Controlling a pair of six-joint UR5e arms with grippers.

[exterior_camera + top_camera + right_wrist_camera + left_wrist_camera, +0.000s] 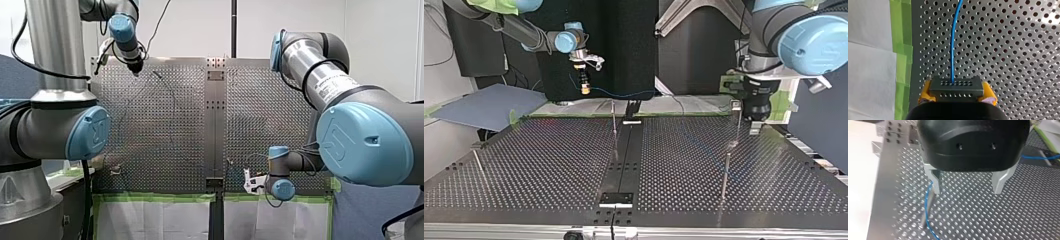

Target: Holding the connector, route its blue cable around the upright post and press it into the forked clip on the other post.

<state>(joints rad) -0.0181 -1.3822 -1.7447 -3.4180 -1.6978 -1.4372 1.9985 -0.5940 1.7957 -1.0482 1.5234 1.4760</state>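
Note:
My right gripper (956, 94) is shut on the black connector (955, 86), with its yellow pads (925, 94) on both sides. The blue cable (952, 50) leaves the connector and runs ahead over the perforated plate. In the top view my right gripper (585, 90) hangs above the far edge, and the blue cable (624, 95) trails from it toward the middle. My left gripper (967, 187) is open, its metal fingers (999, 182) wide apart. A thin post (928, 207) and a stretch of blue cable (927, 215) lie close by one finger. My left gripper (756, 120) hovers beside a clip-topped post (736, 107).
A thin upright post (614, 127) stands by the table's dark centre strip (621, 165). Another post (725, 175) rises nearer the camera in the top view, and a leaning one (479, 162) stands at that view's left. Green tape (901, 55) edges the plate.

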